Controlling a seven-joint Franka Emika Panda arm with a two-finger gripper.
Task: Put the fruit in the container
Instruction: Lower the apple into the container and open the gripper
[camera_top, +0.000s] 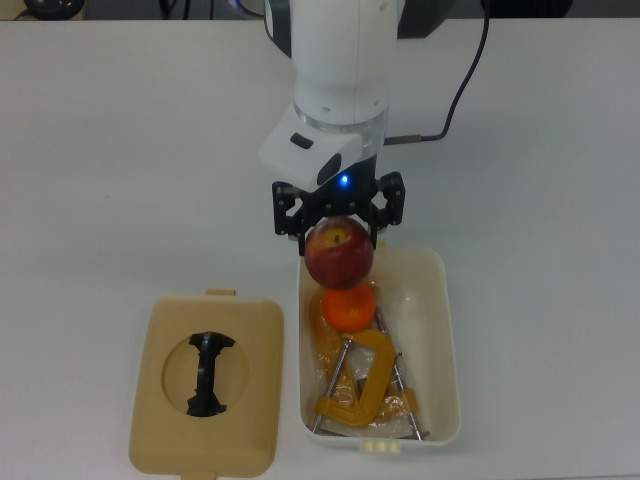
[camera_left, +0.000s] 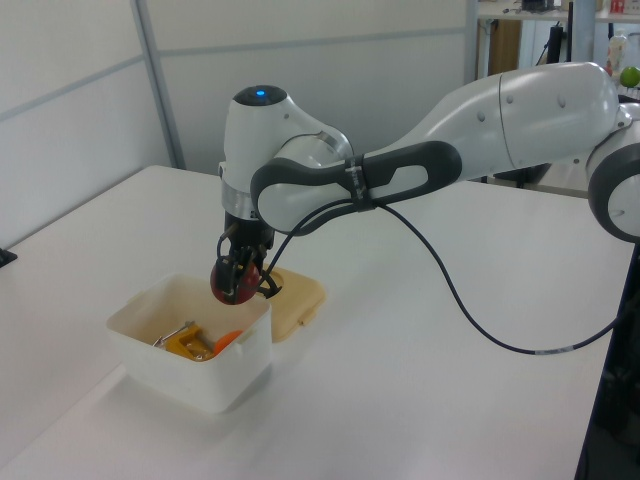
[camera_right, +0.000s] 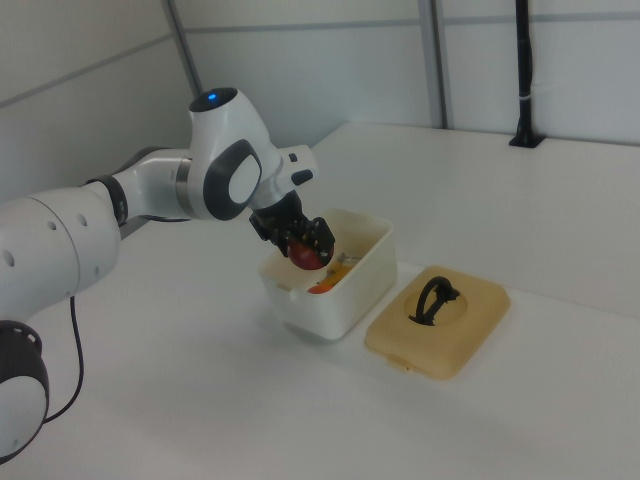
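Jaws (camera_top: 339, 232) pinching apple (camera_top: 339, 254), held above tub's (camera_top: 448, 330) end nearest the arm. Orange (camera_top: 349, 309) and clamp (camera_top: 358, 395) inside; lid (camera_top: 206, 398) beside on tabletop (camera_top: 120, 170).

I see even, bright overhead light on the white table (camera_top: 120, 150), with only soft, faint shadows beside the tub (camera_top: 447, 330) and lid (camera_top: 160, 330). A small blue lamp glows on the arm (camera_left: 262, 96). Focus looks sharp throughout.
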